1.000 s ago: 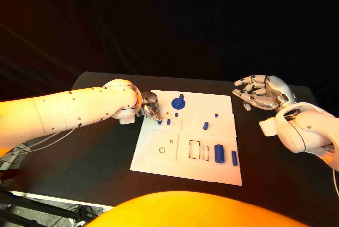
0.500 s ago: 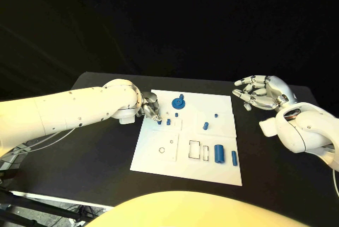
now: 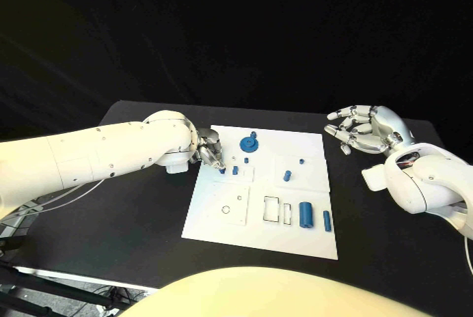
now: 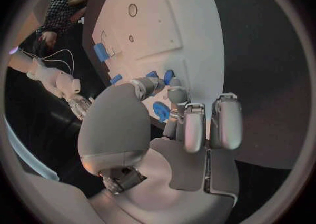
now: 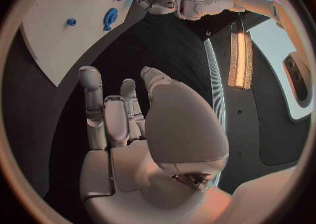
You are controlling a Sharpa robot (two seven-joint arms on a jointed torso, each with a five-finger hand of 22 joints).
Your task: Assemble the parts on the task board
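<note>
Silver fingertips (image 3: 219, 164) of the left hand (image 3: 208, 152) were bunched down at the task board (image 3: 225, 228) near its 10 o'clock corner, right by a small blue peg (image 3: 223, 171). Honestly couldn't tell whether they pinched it or only touched; the wrist view was too crowded. The right hand (image 3: 363, 129) hovered off the board toward 2 o'clock, fingers loosely curled, spread apart, gripping nothing. Blue parts I counted eight: a round knobbed piece (image 3: 250, 144), five small pegs, two cylinders (image 3: 307, 214) at 5 o'clock.
</note>
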